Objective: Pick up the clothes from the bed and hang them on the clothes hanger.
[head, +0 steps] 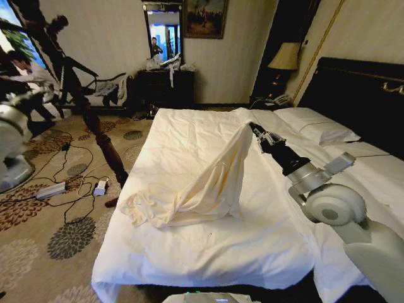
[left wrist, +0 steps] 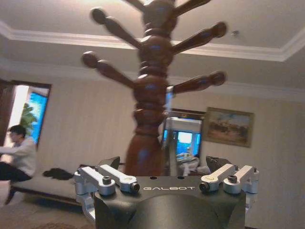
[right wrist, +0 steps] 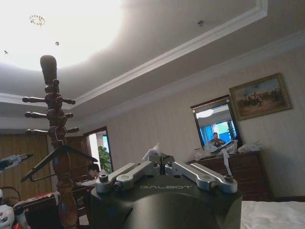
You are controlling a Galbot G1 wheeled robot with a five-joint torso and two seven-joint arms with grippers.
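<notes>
Your right gripper [head: 252,129] is clenched on the clothes [head: 202,189], lifting one end off the bed [head: 189,252] so it peels free; the lower folds rest on the duvet. Left gripper [left wrist: 167,183] waits, released, by the wooden stand [left wrist: 150,95].

Cream clothes [head: 208,183] on white bed [head: 189,252]; brown carpet [head: 38,221] w/ floral pattern.

The brand "GALBOT" is printed in pale capital letters on the dark housing of the left gripper [left wrist: 167,188], between its finger linkages. The same "GALBOT" mark stands on the right gripper [right wrist: 166,187] housing.
</notes>
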